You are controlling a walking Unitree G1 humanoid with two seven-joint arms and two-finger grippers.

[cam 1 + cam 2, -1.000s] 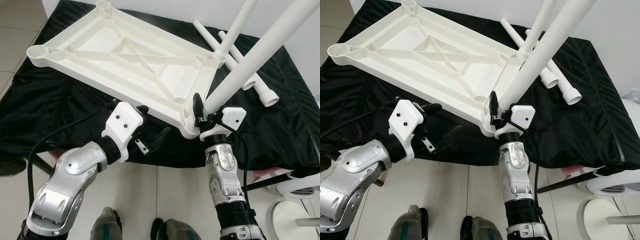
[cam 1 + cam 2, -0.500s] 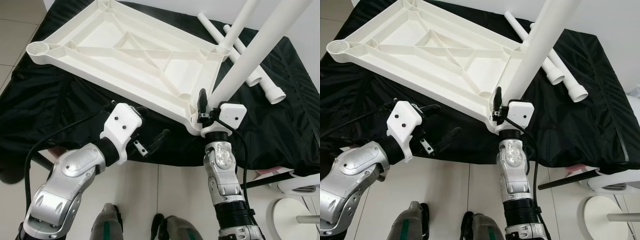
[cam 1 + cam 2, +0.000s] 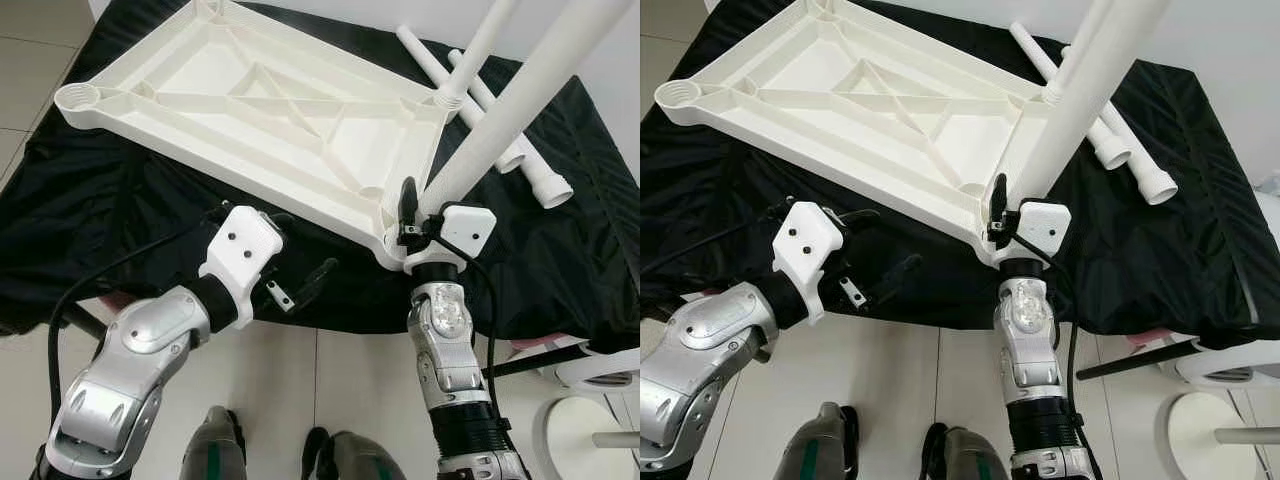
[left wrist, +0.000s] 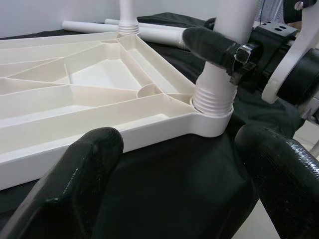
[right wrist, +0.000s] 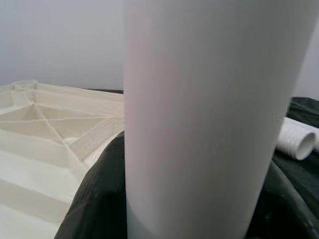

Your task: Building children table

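Note:
The white plastic tabletop (image 3: 250,110) lies upside down on a black cloth (image 3: 90,210). One white leg (image 3: 478,45) stands in its far right corner socket. A second leg (image 3: 500,115) stands tilted in the near right corner socket (image 4: 212,107). My right gripper (image 3: 422,205) is shut on this leg (image 5: 199,119) just above the threaded end. My left gripper (image 3: 298,250) is open, level with the tabletop's near edge, its fingers (image 4: 75,184) spread wide and holding nothing. Two loose legs (image 3: 520,165) lie on the cloth at the back right.
The cloth-covered surface ends just before my arms, with tiled floor (image 3: 330,390) below. A white round stool (image 3: 590,430) stands on the floor at the right. My feet (image 3: 215,450) are beneath the near edge.
The leg in my right gripper has come slightly more upright in the near right socket. My left arm has hardly moved. The camera has shifted a little.

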